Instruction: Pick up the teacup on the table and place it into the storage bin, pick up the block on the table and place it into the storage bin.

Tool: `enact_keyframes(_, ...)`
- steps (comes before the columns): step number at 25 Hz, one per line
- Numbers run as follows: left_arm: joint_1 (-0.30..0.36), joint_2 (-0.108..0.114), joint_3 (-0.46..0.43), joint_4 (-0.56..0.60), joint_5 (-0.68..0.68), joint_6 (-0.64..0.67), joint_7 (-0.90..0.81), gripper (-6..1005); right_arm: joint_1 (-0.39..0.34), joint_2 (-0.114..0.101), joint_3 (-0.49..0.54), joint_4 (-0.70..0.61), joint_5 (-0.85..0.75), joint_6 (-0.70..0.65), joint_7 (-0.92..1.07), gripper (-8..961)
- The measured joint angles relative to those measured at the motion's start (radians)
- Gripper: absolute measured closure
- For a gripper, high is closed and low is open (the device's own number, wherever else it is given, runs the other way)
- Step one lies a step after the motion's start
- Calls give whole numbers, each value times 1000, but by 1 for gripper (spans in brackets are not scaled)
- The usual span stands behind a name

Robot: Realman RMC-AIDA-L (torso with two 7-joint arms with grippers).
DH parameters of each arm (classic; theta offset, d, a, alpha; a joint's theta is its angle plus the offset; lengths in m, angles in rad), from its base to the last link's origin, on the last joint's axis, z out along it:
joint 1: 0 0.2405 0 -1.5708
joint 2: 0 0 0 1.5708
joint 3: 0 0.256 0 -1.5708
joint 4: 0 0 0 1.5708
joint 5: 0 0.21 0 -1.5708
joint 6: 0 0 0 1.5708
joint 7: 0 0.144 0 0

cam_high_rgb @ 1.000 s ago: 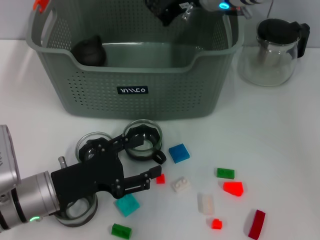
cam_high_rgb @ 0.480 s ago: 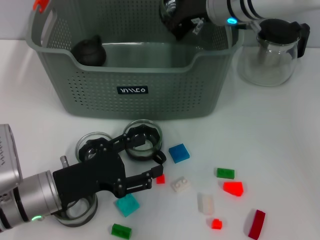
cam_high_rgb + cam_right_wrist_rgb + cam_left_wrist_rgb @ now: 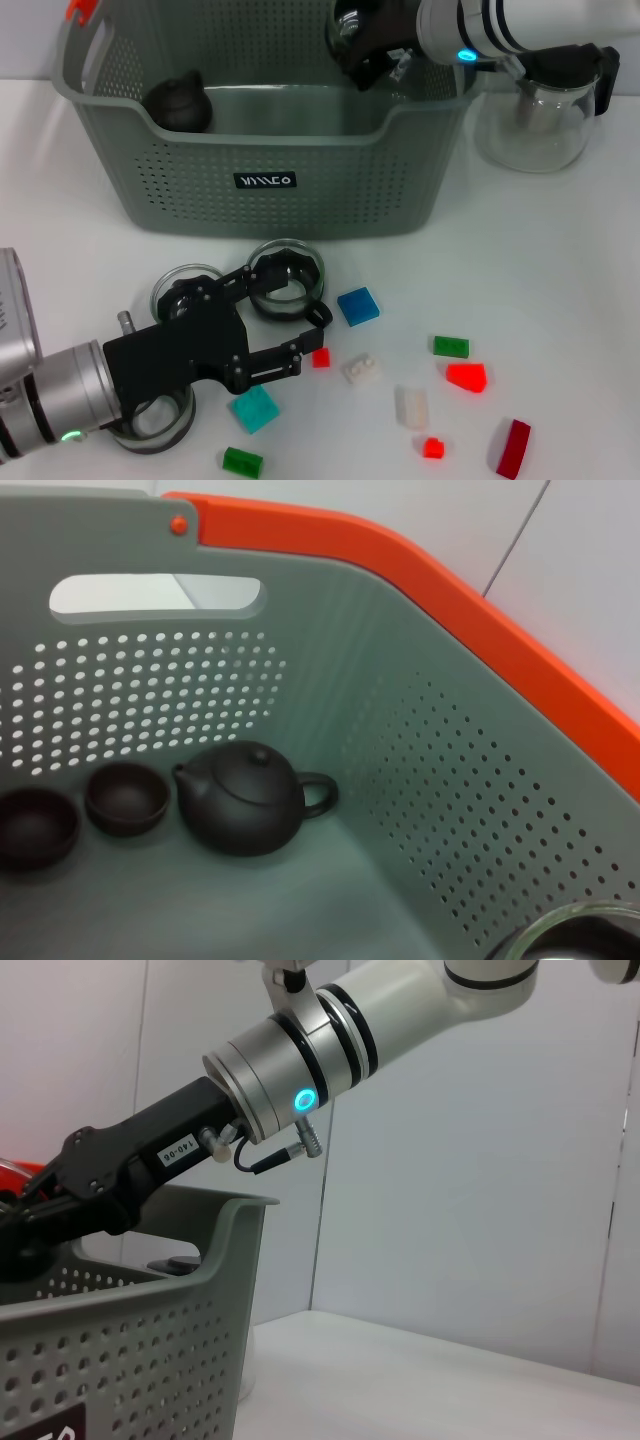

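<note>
The grey-green storage bin [image 3: 290, 180] stands at the back of the table. Above its far right corner my right gripper [image 3: 358, 40] is shut on a glass teacup [image 3: 345, 25], whose rim [image 3: 570, 935] shows in the right wrist view. My left gripper [image 3: 313, 338] hovers low over the table in front of the bin, open, one fingertip near a small red block [image 3: 320, 357]. Three more glass teacups sit on the table: one [image 3: 287, 275] just beyond the left fingers, one [image 3: 185, 290] beside it, one [image 3: 150, 425] under the left wrist.
Inside the bin lie a dark teapot [image 3: 245, 800] and two dark cups [image 3: 125, 798]. A glass pitcher [image 3: 550, 100] stands right of the bin. Several blocks are scattered in front: blue [image 3: 357, 306], white [image 3: 361, 370], teal [image 3: 254, 409], green [image 3: 451, 347], red [image 3: 466, 377].
My right gripper has carried the glass teacup a little rightward and lower over the bin's far right corner. The left gripper has barely moved.
</note>
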Motion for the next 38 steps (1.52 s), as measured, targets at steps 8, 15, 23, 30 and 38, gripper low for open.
enact_keyframes(8, 3, 0, 0, 0, 0, -1, 0, 257, -16, 5, 6, -3, 0, 5, 8, 898)
enact_keyframes(15, 3, 0, 0, 0, 0, -1, 0, 259, -26, 6, 8, -9, 2, 5, 12, 898)
enact_keyframes(23, 3, 0, 0, 0, -1, 0, 0, 261, -37, 6, 9, -11, 5, -2, 13, 898)
enact_keyframes(30, 5, 0, 0, 0, -2, 2, 0, 263, -39, 5, 7, -12, 3, -2, 32, 897)
enact_keyframes(38, 5, 0, 0, 0, -2, 3, 0, 265, -46, 5, 8, -30, 2, -5, 38, 638)
